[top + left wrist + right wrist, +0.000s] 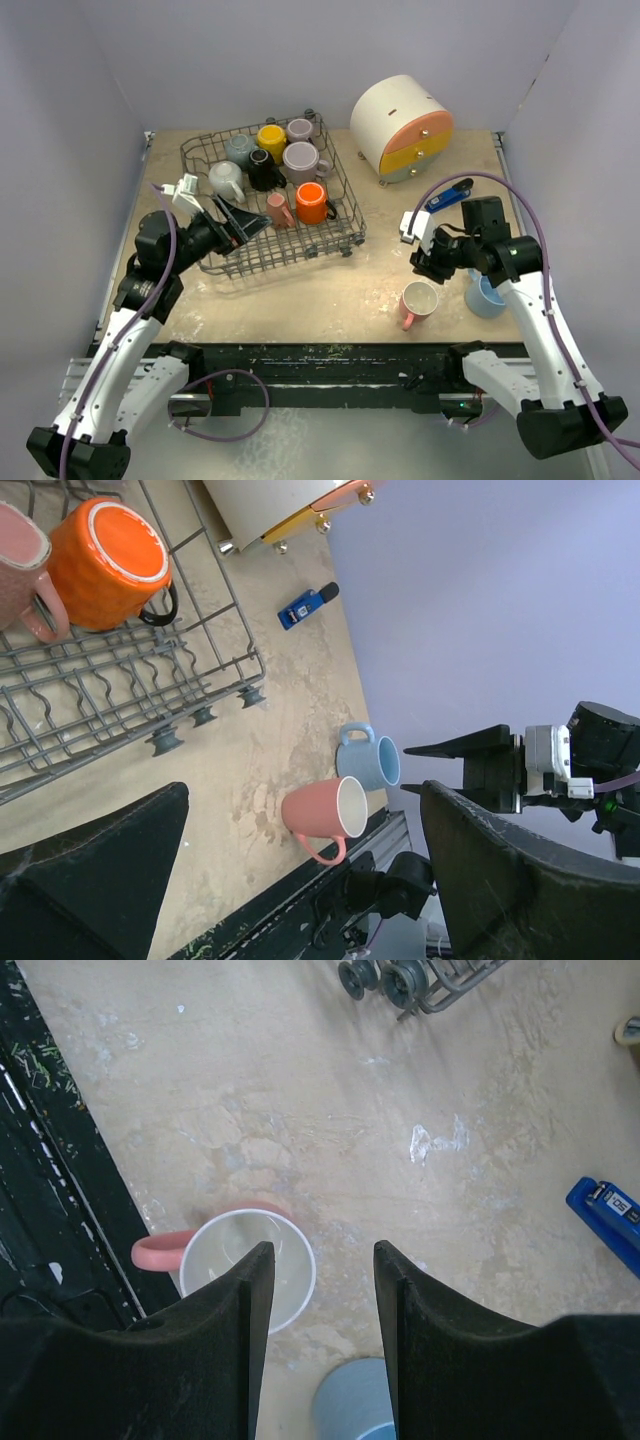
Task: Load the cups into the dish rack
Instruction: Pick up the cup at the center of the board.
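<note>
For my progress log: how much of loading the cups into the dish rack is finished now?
Done: eight cups sit in the dish rack. In hand: nothing is gripped. The open right gripper hangs over the pink cup on the table, and the left gripper is open at the rack's near side. Left: the pink cup and the light blue cup beside it.
</note>
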Controlling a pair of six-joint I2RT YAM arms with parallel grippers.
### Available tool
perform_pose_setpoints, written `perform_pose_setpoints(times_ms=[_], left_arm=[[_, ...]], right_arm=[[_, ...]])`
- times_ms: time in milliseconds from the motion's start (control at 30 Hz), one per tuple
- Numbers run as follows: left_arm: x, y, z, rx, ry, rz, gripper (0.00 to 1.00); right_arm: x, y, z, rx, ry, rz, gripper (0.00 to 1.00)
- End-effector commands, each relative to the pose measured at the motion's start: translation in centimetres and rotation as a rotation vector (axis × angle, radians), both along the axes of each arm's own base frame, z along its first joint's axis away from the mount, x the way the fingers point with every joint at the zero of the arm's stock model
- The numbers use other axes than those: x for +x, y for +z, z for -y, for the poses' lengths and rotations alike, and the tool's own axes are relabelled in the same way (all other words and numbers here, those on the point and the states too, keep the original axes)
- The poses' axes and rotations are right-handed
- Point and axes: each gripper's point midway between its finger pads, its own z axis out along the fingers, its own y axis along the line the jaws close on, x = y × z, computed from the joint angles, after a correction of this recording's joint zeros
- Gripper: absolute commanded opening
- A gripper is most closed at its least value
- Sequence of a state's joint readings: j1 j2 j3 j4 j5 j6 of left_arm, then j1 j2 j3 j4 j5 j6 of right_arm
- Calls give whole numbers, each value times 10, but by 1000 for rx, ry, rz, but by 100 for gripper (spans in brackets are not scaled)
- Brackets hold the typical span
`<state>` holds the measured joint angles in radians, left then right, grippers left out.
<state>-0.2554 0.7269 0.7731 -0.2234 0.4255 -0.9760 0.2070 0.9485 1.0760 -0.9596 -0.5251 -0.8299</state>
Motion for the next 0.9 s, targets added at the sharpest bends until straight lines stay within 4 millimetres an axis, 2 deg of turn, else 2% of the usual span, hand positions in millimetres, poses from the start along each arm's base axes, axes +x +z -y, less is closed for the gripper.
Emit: perform_pose_setpoints(times_ms=[0, 167, 367, 433, 767, 867], left_arm=[[9, 9, 0, -4, 13, 53, 100], [12, 6, 2, 3, -2, 39, 100], [9, 6, 1, 11, -1, 37, 100], [8, 7, -1, 14, 8, 40, 100], [9, -3, -2, 16, 24, 20, 100], [11, -5, -2, 9, 24, 17, 100]], right_arm=[[5, -4, 6, -34, -13, -4, 47], [2, -13, -4, -15, 45, -103, 56], [16, -22, -7, -46, 85, -195, 57], [13, -29, -5, -59, 93, -247, 57], [5, -59, 21, -203, 45, -282, 58], [10, -72, 30, -245, -8, -273, 58]])
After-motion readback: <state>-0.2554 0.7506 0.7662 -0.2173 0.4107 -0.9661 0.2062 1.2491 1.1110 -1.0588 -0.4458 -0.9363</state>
